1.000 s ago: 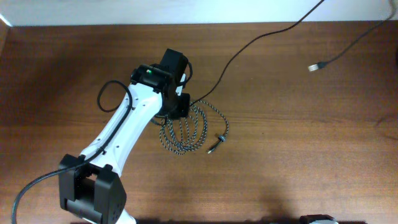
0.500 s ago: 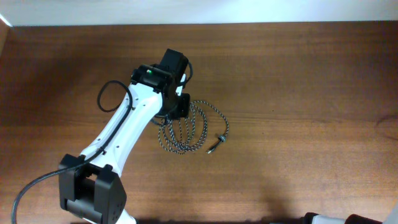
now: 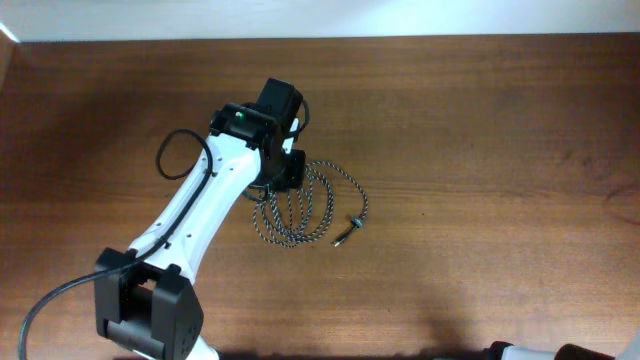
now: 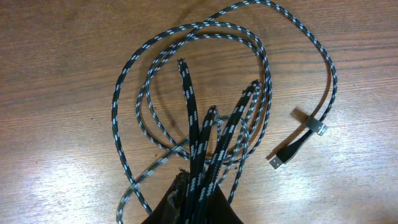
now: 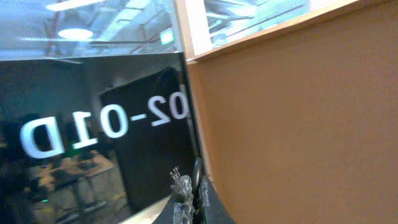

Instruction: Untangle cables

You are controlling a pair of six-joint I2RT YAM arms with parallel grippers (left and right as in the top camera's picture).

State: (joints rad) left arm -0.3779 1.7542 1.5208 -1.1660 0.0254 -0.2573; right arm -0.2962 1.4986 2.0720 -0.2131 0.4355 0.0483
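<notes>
A braided black-and-white cable (image 3: pixel 322 200) lies in a loose coil on the wooden table, its plug (image 3: pixel 346 231) at the coil's right. My left gripper (image 3: pixel 284 178) sits at the coil's upper left. In the left wrist view the left gripper (image 4: pixel 198 202) is shut on several strands of the braided cable (image 4: pixel 205 25), whose plug (image 4: pixel 297 148) rests on the wood. My right gripper (image 5: pixel 191 190) points away from the table and is shut on a thin loop of the plain black cable (image 5: pixel 196 168). The black cable does not show in the overhead view.
The left arm's own thick black lead (image 3: pixel 172 150) loops beside its white link. A bit of the right arm (image 3: pixel 520 352) shows at the bottom right edge. The right wrist view faces a dark glass panel (image 5: pixel 93 124) and an orange-brown wall (image 5: pixel 298 112).
The plain black cable and its plug, at the upper right of the table a second ago, have gone out of the overhead view. The left arm and the braided coil have stayed put.
</notes>
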